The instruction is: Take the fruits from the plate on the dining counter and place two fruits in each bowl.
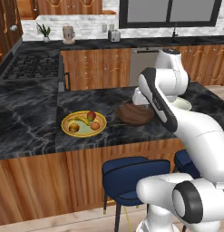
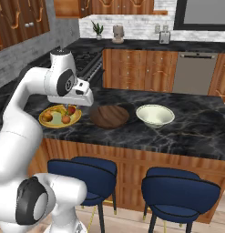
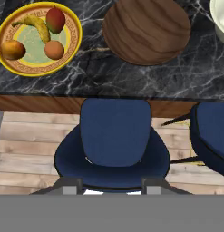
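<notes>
1. Four fruits lie on the plate [image 3: 76, 34] on the worktop [image 1: 36, 108]: banana [image 3: 36, 26], apple [image 3: 55, 19], two round ones.
2. Whether the claw [image 3: 111, 186] is parted or clenched, I cannot tell; it carries nothing.
3. Fruits look light, smooth, likely to roll; grip across the middle.

A yellow-rimmed plate [image 1: 84, 123] sits on a black marble counter [image 1: 36, 131], holding a banana [image 1: 81, 119], a reddish apple [image 1: 91, 116] and two orange round fruits [image 1: 94, 126]. Just to its right lies a dark wooden bowl [image 1: 133, 114]. A white robot arm [image 1: 177, 118] partly hides a pale bowl [image 1: 182, 105]. Blue stools [image 1: 131, 176] stand below.
</notes>
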{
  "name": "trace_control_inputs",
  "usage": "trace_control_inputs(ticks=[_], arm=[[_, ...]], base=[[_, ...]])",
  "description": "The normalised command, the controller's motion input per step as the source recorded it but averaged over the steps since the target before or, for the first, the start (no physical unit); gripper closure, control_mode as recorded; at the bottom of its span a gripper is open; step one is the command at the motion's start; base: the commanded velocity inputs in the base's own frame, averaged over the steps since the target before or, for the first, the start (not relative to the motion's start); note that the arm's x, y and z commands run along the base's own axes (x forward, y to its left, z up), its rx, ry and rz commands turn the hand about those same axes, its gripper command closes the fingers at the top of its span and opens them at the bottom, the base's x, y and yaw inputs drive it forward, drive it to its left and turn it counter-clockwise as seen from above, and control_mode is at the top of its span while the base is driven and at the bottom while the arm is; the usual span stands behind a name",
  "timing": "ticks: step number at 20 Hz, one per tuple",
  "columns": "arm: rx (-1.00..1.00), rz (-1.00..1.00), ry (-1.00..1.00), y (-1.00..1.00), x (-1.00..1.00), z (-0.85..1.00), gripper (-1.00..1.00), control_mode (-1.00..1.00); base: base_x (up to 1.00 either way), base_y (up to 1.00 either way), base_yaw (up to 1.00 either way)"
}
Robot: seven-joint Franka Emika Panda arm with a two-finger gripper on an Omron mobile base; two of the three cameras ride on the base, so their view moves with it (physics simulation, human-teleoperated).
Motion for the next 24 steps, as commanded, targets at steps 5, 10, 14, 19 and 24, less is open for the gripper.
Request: trace_control_inputs(ticks=[5,10,14,19,24], arm=[[0.0,0.01,0.01,0.37,0.0,-0.13,-1.0,-1.0],[0.0,0.05,0.02,0.91,0.13,-0.13,-1.0,-1.0],[0.0,0.0,0.01,0.72,0.28,-0.19,-1.0,-1.0],[0.0,0.0,0.0,0.35,0.44,-0.35,-1.0,-1.0],[0.0,0.0,0.02,0.08,0.38,-0.37,-1.0,-1.0]], base=[[0.0,0.0,0.0],[0.0,0.0,0.0],[0.0,0.0,0.0],[0.0,0.0,0.0],[0.0,0.0,0.0]])
